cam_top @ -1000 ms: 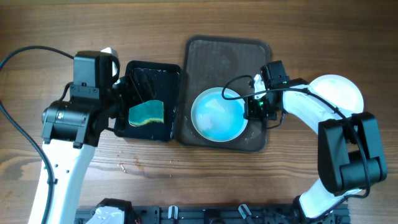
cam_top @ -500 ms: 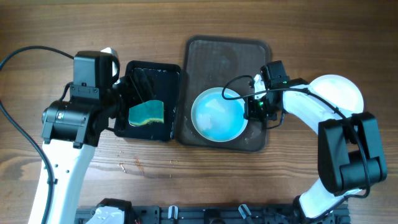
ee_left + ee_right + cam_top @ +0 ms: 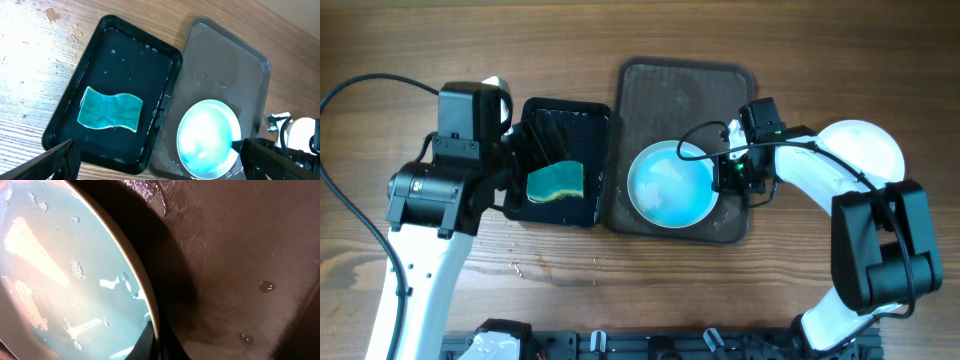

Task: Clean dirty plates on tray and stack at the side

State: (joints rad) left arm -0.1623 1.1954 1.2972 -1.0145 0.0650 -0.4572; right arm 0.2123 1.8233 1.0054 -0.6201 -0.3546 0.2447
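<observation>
Now, right gripper (image 3: 726, 176): jaws pressed together on the rim of a white plate (image 3: 670, 185), pinching its edge. In the wrist view the dark fingertips (image 3: 155, 348) straddle that rim at the bottom of the frame.
Plate in the grip: round and wet, tinted pale blue, with bubbles and bright streaks across its face. It spreads away from the right gripper toward the left arm.
Brown tray (image 3: 685, 72): lies under both the right gripper and the gripped plate, which sits in the half of the tray nearer the robot.
Tray floor by the fingertips: a broad dark shadow follows the plate's rim, with water droplets (image 3: 266, 286) on the textured surface beyond it.
Second plate (image 3: 865, 145): white, on the wooden table (image 3: 800, 40) behind the right gripper, outside the brown tray and partly covered by the right arm.
Left gripper (image 3: 545, 140): jaws spread wide with nothing between them, hanging over the black tray (image 3: 565, 103).
Black tray: glossy and wet, beneath the left gripper and just beside the brown tray.
Sponge (image 3: 110, 109): green with a wavy edge, flat in the black tray below the left gripper, clear of its fingers.
</observation>
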